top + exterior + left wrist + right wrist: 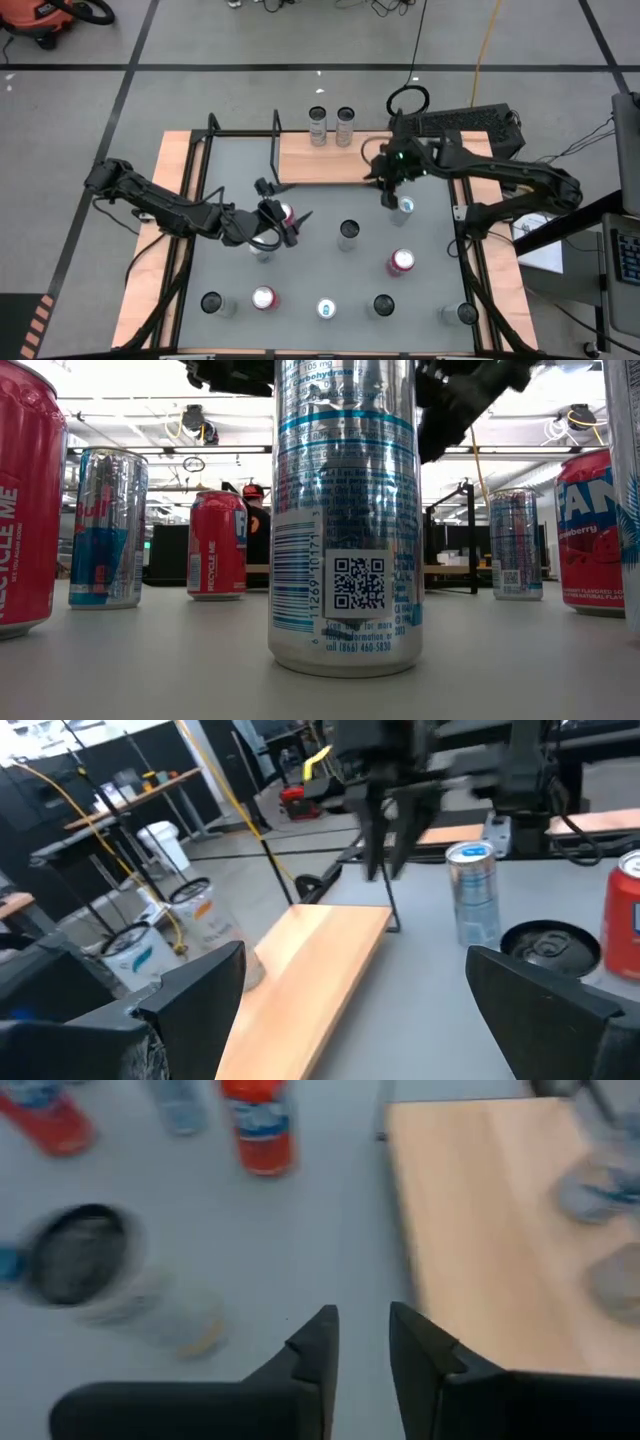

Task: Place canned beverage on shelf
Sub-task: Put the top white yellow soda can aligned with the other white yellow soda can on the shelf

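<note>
1. My right fingers [310, 1350] are nearly pressed together with only a thin slit between them, and nothing is in that slit. They hang over the grey surface [320, 260], just off the near edge of the shelf [320, 160].
2. The closest can to them is the blue-topped can [405, 206]. It stands upright on the surface, just beside my right fingers and just in front of the shelf.
3. My left fingers [190, 990] are spread wide and hold nothing. They wait near the middle of the surface by a red can [285, 212]. That can sits lower than them, not between them.
4. Two silver cans [331, 126] already stand side by side at the back of the shelf, and the board in front of them is bare.
5. The can looks slim and tall with a smooth, thin metal wall. I judge it slippery, easy to tip and likely to dent under a hard squeeze. If full, it carries some weight.
6. I would open first, then take the can across the middle of its body with even, moderate pressure, keeping it upright.
</note>
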Robot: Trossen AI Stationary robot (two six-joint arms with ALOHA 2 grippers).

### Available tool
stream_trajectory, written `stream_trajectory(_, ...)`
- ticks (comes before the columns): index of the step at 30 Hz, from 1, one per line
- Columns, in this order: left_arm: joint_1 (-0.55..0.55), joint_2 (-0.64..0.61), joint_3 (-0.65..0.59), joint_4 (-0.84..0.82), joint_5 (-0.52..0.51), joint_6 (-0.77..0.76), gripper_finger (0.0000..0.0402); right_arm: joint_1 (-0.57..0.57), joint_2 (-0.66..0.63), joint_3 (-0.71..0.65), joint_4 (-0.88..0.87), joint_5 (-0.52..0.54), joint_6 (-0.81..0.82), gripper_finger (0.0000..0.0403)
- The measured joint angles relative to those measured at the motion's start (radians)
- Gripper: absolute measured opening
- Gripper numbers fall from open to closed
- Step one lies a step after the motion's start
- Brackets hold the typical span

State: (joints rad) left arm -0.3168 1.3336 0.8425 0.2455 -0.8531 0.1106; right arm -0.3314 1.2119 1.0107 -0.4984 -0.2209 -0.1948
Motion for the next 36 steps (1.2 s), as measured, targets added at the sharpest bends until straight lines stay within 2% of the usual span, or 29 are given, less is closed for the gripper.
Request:
stream_trajectory(5, 0.0, 0.006, 0.0, 0.005, 0.041, -0.032, 0.0375, 0.127, -0.045, 0.0, -0.084, 0.098, 0.103, 0.0048)
stream_trajectory(9, -0.002, 0.009, 0.0, 0.008, 0.071, -0.053, 0.0375, 0.227, -0.065, -0.031, -0.062, 0.185, 0.17, 0.0047)
stream_trajectory(14, -0.008, 0.008, 0.0, 0.009, 0.125, -0.099, 0.0375, 0.32, -0.101, -0.13, 0.062, 0.293, 0.241, 0.0047)
stream_trajectory(20, -0.031, 0.017, 0.0, 0.019, 0.158, -0.107, 0.0375, 0.443, -0.115, -0.208, 0.285, 0.354, 0.303, 0.0047)
stream_trajectory(30, -0.039, 0.107, 0.0, 0.146, 0.183, -0.089, 0.0375, 0.602, -0.08, -0.27, 0.395, 0.683, 0.35, 0.0047)
stream_trajectory(36, -0.039, 0.15, 0.0, 0.206, 0.263, -0.087, 0.0375, 0.675, -0.037, -0.332, 0.513, 0.749, 0.392, 0.0047)
